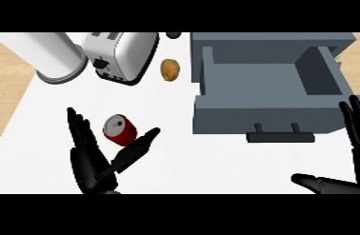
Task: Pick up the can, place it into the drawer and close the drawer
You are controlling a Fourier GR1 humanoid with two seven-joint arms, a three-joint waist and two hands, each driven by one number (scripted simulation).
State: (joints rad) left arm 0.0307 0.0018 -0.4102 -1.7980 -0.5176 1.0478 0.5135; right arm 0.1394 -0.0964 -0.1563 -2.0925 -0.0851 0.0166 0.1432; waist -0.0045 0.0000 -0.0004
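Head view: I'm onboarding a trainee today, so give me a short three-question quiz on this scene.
1. True or false: the drawer is shut.
2. What lies between the toaster and the drawer? A potato; B spoon; C cup.
3. Fill in, open or shut: the left hand, with the can between its thumb and fingers, is ____.
Key: 1 false; 2 A; 3 open.

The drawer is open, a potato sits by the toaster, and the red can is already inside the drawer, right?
Not quite. In the head view the red can lies on the counter, between the thumb and fingers of the left hand, not inside the drawer. The drawer is open, and the potato does sit by the toaster.
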